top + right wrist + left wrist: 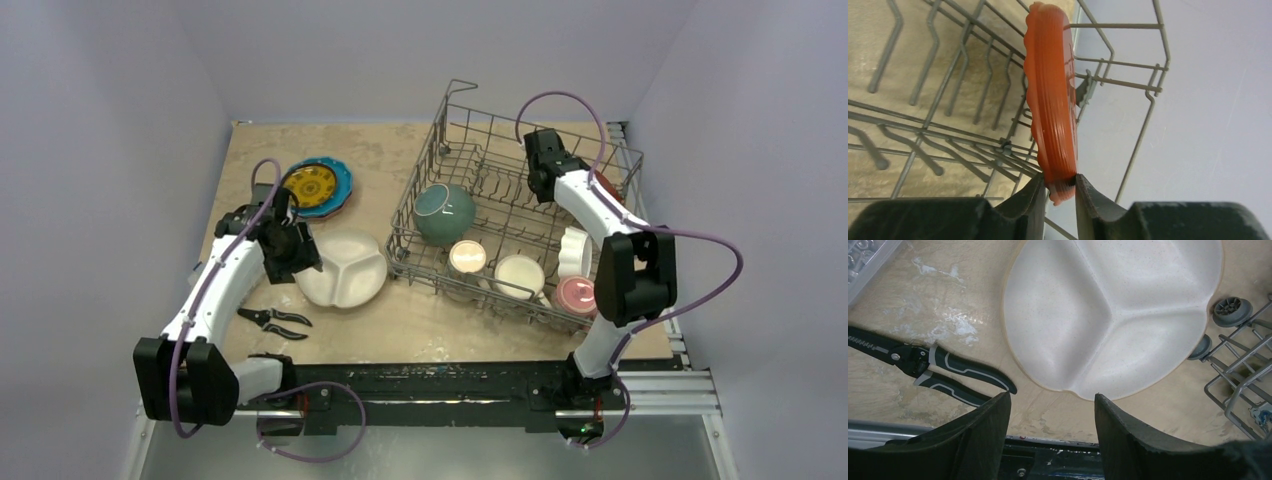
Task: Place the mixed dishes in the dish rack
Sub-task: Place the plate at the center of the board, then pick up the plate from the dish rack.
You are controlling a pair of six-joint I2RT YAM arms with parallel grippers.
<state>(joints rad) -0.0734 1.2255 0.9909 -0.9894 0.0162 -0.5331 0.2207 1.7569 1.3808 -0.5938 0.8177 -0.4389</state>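
Observation:
The grey wire dish rack (pixel 412 200) stands at the right of the table. Inside it are a teal bowl (pixel 445 213), two cream mugs (pixel 467 257), a white bowl (pixel 575 250) and a pink dish (pixel 575 295). My right gripper (pixel 1058 182) is shut on the lower rim of an orange plate (pixel 1050 95), which stands on edge among the tines near the rack's far right wall. My left gripper (pixel 1053 400) is open just above the table, at the near edge of a white divided plate (pixel 1113 315) and not touching it. A blue plate (pixel 317 187) with a yellow centre lies at the far left.
Black-handled pliers (pixel 948 370) lie left of the white plate, close to my left finger. A clear plastic box (pixel 868 255) shows at the top left corner of the left wrist view. The rack's wheeled corner (pixel 1230 312) sits right of the plate.

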